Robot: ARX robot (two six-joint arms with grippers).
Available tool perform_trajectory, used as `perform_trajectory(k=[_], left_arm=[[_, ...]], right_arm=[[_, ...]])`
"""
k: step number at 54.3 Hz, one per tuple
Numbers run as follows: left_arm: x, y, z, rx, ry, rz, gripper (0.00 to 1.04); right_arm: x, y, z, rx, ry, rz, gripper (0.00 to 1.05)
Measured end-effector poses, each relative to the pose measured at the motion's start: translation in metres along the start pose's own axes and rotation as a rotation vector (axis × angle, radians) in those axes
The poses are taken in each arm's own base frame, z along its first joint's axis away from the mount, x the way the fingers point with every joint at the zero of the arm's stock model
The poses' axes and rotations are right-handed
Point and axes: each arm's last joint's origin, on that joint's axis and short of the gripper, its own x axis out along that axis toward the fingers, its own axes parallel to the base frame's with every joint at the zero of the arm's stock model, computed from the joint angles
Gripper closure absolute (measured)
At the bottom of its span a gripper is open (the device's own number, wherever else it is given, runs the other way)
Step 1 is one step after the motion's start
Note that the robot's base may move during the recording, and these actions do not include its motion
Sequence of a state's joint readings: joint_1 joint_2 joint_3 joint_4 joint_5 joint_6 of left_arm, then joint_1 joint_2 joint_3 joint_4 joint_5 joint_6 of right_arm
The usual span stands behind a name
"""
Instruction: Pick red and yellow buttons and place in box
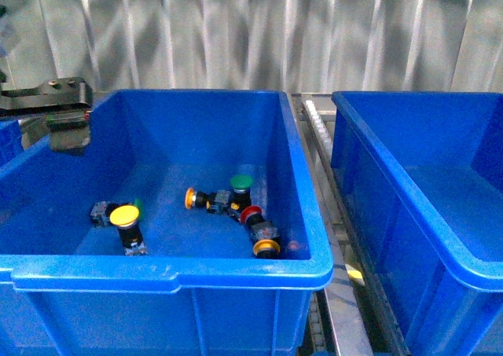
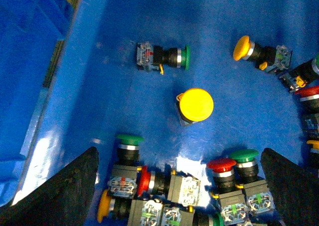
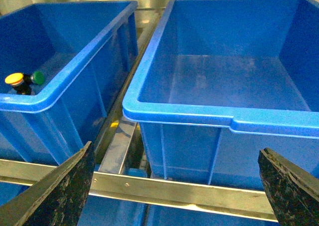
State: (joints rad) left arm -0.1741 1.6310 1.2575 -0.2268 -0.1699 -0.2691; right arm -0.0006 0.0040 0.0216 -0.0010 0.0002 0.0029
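Note:
My left gripper (image 2: 182, 196) is open and empty above the floor of the blue bin (image 1: 157, 271) that holds the buttons. It shows at that bin's far left wall in the front view (image 1: 63, 124). A yellow button (image 2: 196, 105) stands cap up ahead of the fingers and also shows in the front view (image 1: 124, 214). A red button (image 2: 221, 164) lies on its side between the fingers, and another red one (image 2: 144, 180) lies on its side there. A further red button (image 1: 251, 214) lies at the right edge of the left wrist view. The box (image 1: 409, 187), empty, stands to the right. My right gripper (image 3: 177, 191) is open in front of the box (image 3: 219, 117).
Green-capped buttons (image 2: 129, 138) (image 2: 244, 156) (image 2: 185, 57) and narrow orange-faced ones (image 1: 189, 198) (image 1: 266, 248) lie among the others. Another yellow button (image 2: 241, 47) lies on its side. A metal rail (image 3: 164, 190) crosses below the bins, and a roller track (image 1: 318, 120) runs between them.

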Motion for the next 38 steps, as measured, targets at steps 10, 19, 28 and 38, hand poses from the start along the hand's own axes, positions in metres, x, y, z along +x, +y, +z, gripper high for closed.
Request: perform_trajectory(k=[10,19,28,38], left_arm=[[0.034,-0.016,-0.001,0.008,0.055,0.037,0.08],[0.052,-0.029,-0.006,0.026,0.076,0.057,0.08],[0.067,-0.040,-0.010,0.034,0.099,0.054,0.08],[0.090,-0.044,-0.020,0.045,0.126,0.107,0.08]], right_arm=[[0.000,0.000,0.000,0.000,0.000,0.000,0.07],[0.000,0.000,0.000,0.000,0.000,0.000,0.07],[0.000,0.000,0.000,0.000,0.000,0.000,0.07],[0.000,0.000,0.000,0.000,0.000,0.000,0.07]])
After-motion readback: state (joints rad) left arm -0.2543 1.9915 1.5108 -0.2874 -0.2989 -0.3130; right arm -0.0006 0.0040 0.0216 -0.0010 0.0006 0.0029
